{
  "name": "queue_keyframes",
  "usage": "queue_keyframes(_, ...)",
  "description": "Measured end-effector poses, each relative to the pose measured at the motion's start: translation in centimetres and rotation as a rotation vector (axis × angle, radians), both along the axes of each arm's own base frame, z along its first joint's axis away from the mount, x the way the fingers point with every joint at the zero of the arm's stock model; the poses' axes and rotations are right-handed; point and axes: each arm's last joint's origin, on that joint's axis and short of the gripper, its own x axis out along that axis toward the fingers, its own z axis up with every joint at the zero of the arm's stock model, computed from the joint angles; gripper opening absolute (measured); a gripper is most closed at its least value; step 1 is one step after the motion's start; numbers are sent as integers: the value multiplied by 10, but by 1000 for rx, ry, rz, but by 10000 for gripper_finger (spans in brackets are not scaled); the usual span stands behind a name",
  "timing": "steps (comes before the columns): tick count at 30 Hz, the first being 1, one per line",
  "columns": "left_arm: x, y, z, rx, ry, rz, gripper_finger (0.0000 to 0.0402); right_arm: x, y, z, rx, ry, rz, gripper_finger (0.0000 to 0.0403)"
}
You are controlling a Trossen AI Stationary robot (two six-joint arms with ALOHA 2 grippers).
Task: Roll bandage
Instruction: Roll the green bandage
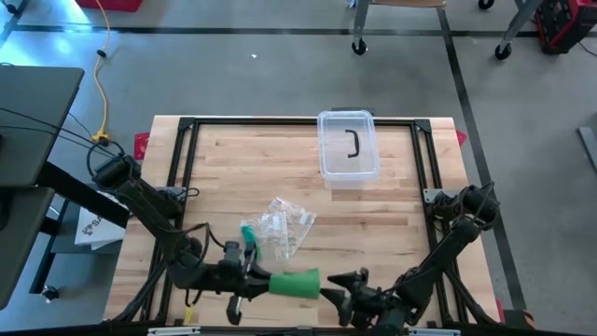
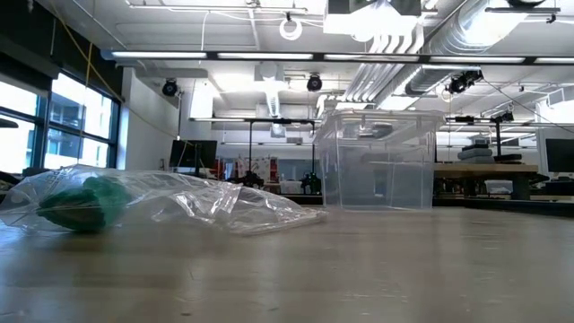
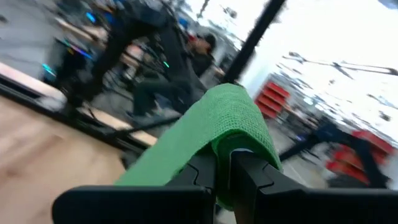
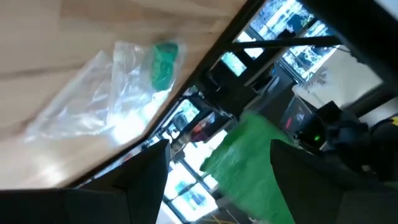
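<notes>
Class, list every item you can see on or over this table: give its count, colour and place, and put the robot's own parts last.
Bandage: one, green, held over the table's near edge between the two grippers.
Bags: two, clear plastic, one with a green item inside, mid-table.
Box: one, clear, lid with a black handle, far side.
Table: one, light wood, black frame.
Left gripper: fingers shut on the bandage's left end.
Right gripper: fingers open at the bandage's right end.

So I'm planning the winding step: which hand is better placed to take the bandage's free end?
Right, probably. The left hand is shut on the green bandage, while the right hand sits open at its free end.
</notes>
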Motion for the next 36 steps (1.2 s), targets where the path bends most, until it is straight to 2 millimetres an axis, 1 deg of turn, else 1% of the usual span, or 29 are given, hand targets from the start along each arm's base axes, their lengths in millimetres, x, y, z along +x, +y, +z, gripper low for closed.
queue_keyframes(2, -1, 0, 1, -24, 8, -59, 14, 1, -1, 1, -25, 3, 0, 265)
queue_keyframes(5, 1, 1, 0, -51, 19, -93, 14, 6, 0, 7, -32, -1, 13, 265)
queue_keyframes(11, 8, 8, -6, -77, 75, -84, 14, 16, -1, 21, -24, -16, 12, 265)
queue_keyframes(14, 13, 13, -8, -82, 93, -80, 14, 19, -2, 25, -25, -10, 26, 265)
queue_keyframes(17, 18, 18, -8, -82, 92, -64, 14, 19, -2, 26, -24, -10, 28, 265)
queue_keyframes(22, 24, 26, -8, -81, 92, -48, 14, 13, 5, 25, -19, -2, 62, 265)
queue_keyframes(26, 26, 28, -8, -84, 93, -57, 14, 10, 8, 25, -23, 2, 78, 265)
queue_keyframes(36, 28, 30, -11, -113, 120, -47, 14, 11, 8, 25, -43, 19, 110, 265)
